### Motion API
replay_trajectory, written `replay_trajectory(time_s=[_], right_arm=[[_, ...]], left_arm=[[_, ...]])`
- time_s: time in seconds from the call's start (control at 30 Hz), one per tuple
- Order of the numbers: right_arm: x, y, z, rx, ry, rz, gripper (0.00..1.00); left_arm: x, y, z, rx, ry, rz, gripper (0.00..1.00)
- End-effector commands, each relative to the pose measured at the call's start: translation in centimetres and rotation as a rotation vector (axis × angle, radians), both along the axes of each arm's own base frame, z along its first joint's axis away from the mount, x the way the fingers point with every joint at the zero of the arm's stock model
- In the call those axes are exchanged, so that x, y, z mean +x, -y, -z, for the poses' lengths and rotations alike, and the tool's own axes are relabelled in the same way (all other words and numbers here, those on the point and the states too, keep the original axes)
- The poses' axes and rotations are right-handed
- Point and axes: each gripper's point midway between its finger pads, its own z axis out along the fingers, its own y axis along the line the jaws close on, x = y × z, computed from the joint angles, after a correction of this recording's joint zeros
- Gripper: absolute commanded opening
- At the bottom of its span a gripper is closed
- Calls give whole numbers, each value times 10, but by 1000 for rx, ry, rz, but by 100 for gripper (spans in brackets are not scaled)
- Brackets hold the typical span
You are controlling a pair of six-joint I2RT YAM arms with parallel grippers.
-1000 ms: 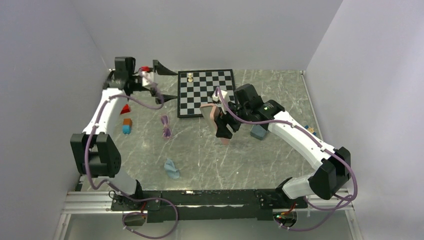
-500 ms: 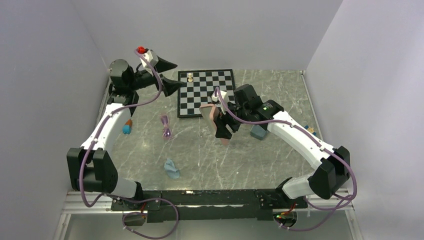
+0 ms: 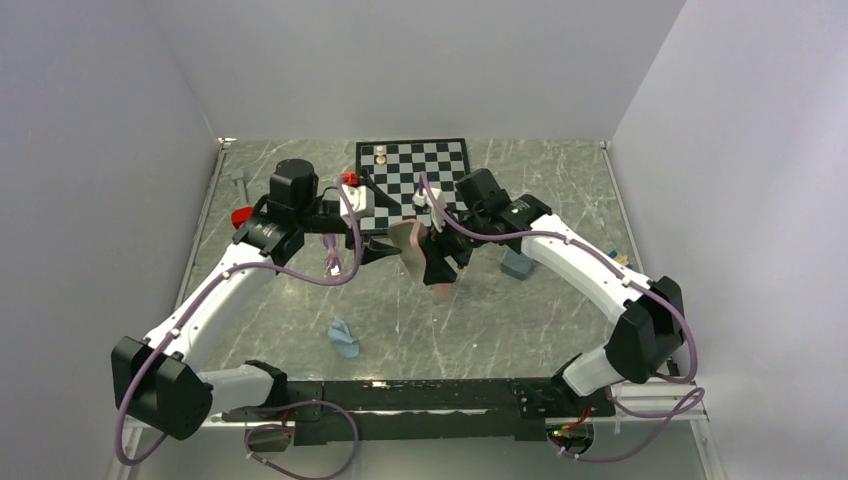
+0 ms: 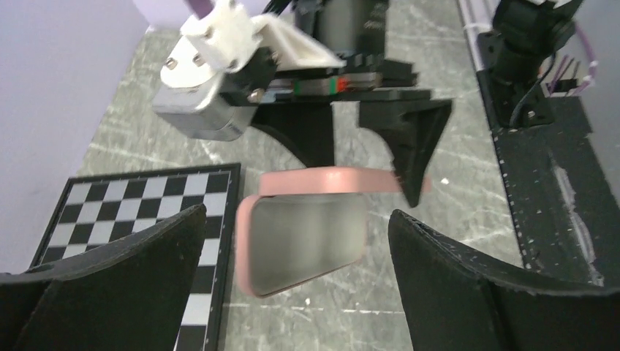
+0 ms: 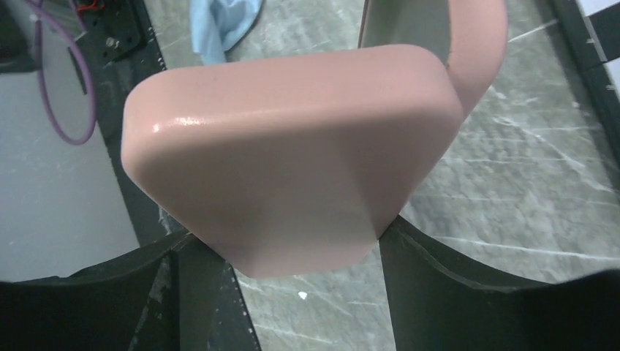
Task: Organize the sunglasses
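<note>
The translucent purple-pink sunglasses (image 3: 332,255) lie on the table just left of centre. No gripper touches them. My right gripper (image 3: 437,262) (image 5: 285,238) is shut on an open pink case (image 3: 410,243) (image 5: 292,146) and holds it above the table. The case's grey-lined inside (image 4: 303,234) faces my left gripper (image 3: 385,228) (image 4: 292,292). That gripper stands wide open just left of the case, with the case's edge between its fingers. The white-framed sunglasses are out of view.
A chessboard (image 3: 415,170) with a piece on it lies at the back. A grey-blue case (image 3: 516,264) sits under the right forearm. A light-blue cloth (image 3: 344,338) (image 5: 219,22) lies near the front. A red-headed tool (image 3: 241,216) sits at the left.
The left arm has swung from the back-left corner to the centre, bringing its open gripper up to the pink case. The right gripper has shifted slightly left with the case.
</note>
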Motion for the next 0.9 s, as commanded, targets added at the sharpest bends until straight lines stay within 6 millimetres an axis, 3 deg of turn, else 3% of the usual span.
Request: replay_trajectory(time_s=[0.0,0.27,0.37,0.5,0.7,0.77,0.8,0.87], right_arm=[[-20,-15,-30,78,2,-128,0],[-25,-17,-40,91,12,-146,0],[-25,-16,-37,74,14,-149,0],[-28,-15,-36,64,16,-152,0],[-33,-11,-31,46,15,-165,0],[-31,-10,-32,42,28,-151,0],[-30,-9,-33,42,38,-139,5],[-21,-6,-38,37,77,-80,30]], left_arm=[[15,-6,14,67,85,-60,96],[15,3,43,115,74,-65,81],[22,8,52,106,71,-122,62],[28,11,58,112,52,-155,29],[34,10,59,111,43,-201,0],[34,10,59,107,35,-208,0],[35,10,57,99,29,-216,0],[38,10,53,69,-8,-258,0]])
